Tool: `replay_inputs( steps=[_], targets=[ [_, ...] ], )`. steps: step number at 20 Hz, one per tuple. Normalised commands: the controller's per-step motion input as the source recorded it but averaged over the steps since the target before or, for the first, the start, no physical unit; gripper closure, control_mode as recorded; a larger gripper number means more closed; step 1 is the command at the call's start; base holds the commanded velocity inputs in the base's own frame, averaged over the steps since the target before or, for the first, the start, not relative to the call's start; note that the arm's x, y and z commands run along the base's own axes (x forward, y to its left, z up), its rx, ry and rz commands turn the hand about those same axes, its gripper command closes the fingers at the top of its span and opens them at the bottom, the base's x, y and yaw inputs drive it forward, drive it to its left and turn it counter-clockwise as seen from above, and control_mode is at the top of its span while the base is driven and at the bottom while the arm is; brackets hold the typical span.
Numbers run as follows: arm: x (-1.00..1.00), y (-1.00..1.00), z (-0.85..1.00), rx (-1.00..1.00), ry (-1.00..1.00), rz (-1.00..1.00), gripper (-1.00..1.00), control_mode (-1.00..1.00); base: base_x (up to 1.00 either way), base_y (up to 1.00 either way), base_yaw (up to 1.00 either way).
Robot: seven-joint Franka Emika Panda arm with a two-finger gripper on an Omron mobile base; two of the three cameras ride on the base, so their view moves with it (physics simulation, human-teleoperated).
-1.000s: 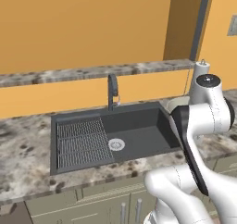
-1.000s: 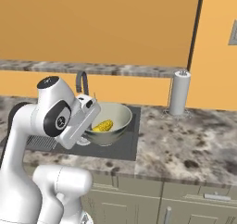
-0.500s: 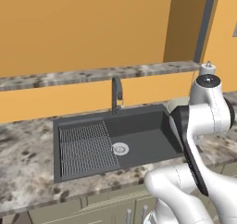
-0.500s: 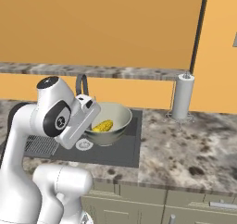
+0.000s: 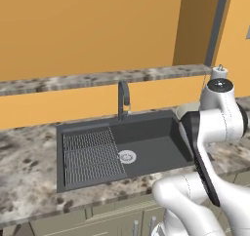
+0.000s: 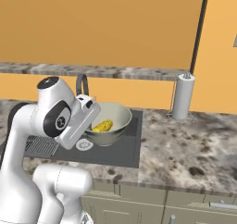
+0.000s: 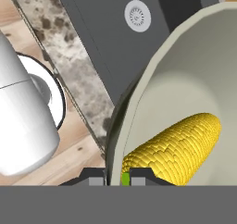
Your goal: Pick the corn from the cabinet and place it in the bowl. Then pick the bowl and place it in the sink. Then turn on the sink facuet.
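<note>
1. Looking from the right base view, we see the bowl (image 6: 110, 122) carried above the right part of the sink (image 6: 121, 150), with the corn (image 6: 102, 126) lying inside it.
2. In the hand view we find the gripper (image 7: 116, 176) at the bottom edge, its two dark tips close together on the bowl's thin rim, one inside and one outside; most of each finger is cut off by the frame.
3. We read the jaws as clamped on the bowl's wall, though the contact itself sits right at the picture's edge.
4. In that view the cob's green end is barely visible behind the rim, between the tips.
5. From the left base view we make out just a sliver of the bowl behind the arm's elbow; the corn is hidden there.
6. We see the sink faucet (image 5: 123, 98) behind the basin, and the round drain (image 5: 127, 156) beside the ridged drainboard (image 5: 92, 157).
7. In the right base view the arm covers most of the faucet, leaving its arched top.
8. A paper towel holder (image 6: 183, 98) stands on the counter (image 6: 190, 146) right of the sink.
</note>
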Motion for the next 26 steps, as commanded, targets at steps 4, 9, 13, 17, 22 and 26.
replay_inputs(
  steps=[4, 9, 13, 17, 22, 26],
  targets=[
    [0.23, 0.00, -0.23, 0.05, 0.00, 0.53, 1.00, -1.00, 0.00, 0.00, 0.00],
    [0.46, 0.00, -0.50, 0.01, 0.00, 0.71, 1.00, -1.00, 0.00, 0.00, 0.00],
    [0.69, 0.00, -0.69, 0.00, 0.04, 0.72, 1.00, -1.00, 0.00, 0.00, 0.00],
    [0.82, 0.11, -0.67, 0.00, 0.08, 0.60, 1.00, -1.00, 0.00, 0.00, 0.00],
    [0.98, 0.20, -0.53, 0.00, 0.11, 0.40, 1.00, -1.00, 0.00, 0.00, 0.00],
    [1.00, 0.26, -0.43, 0.00, 0.16, 0.30, 1.00, -1.00, 0.00, 0.00, 0.00]
  ],
)
